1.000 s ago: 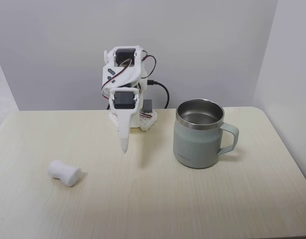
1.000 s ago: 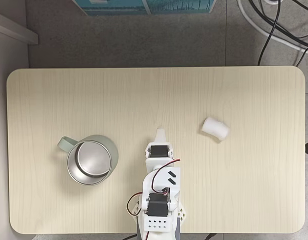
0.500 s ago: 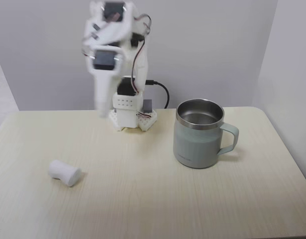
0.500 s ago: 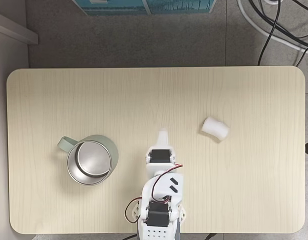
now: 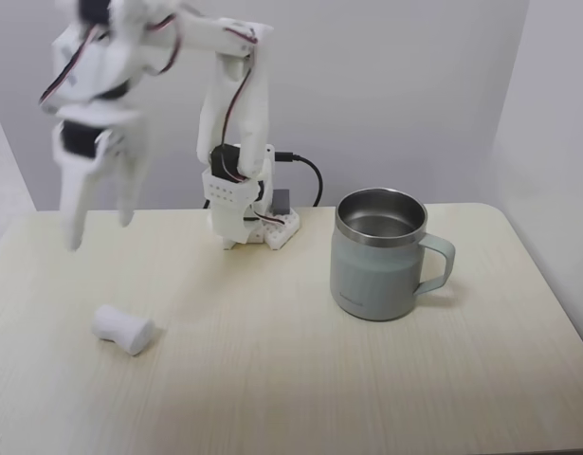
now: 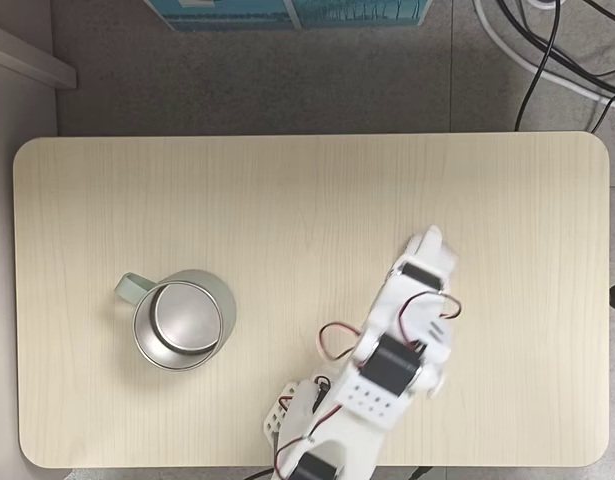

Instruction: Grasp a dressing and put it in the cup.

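Note:
The dressing (image 5: 123, 329), a small white roll, lies on its side at the left front of the table in a fixed view. My gripper (image 5: 100, 224) hangs well above and slightly behind it, blurred, its two fingers spread open and empty. In the fixed view from above, the gripper (image 6: 430, 240) reaches to the right of the base and covers the spot where the roll lies, so the dressing is hidden there. The cup (image 5: 378, 270), a mint-green mug with a steel rim, stands upright at the right; from above the cup (image 6: 223, 296) sits at the left, its inside bare.
The arm's base (image 5: 248, 216) stands at the back middle of the wooden table (image 5: 291, 389), with a black cable (image 5: 310, 174) behind it. From above, floor cables (image 6: 547, 50) and a blue box (image 6: 287, 10) lie beyond the far table edge.
The arm has swung from over the table's middle toward the dressing's side and unfolded outward. The gripper, shut before, now stands open. The dressing and cup have not moved.

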Controlling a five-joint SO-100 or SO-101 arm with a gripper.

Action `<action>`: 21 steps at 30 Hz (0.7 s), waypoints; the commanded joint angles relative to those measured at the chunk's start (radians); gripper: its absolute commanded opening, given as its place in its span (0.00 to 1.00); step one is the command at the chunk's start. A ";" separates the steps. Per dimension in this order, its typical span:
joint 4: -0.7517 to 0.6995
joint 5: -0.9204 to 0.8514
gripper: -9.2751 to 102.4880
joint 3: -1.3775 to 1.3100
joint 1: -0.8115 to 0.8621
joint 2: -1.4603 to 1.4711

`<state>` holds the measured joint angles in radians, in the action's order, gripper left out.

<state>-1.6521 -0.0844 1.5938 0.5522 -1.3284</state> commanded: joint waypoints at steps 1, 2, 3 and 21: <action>0.078 -0.029 0.33 -0.043 0.026 -0.028; 0.110 -0.038 0.33 -0.077 0.029 -0.037; 0.133 -0.051 0.33 -0.106 0.029 -0.049; 0.400 -0.133 0.33 -0.318 0.078 -0.348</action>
<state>-1.2609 -0.2086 1.2747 0.6167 -1.6674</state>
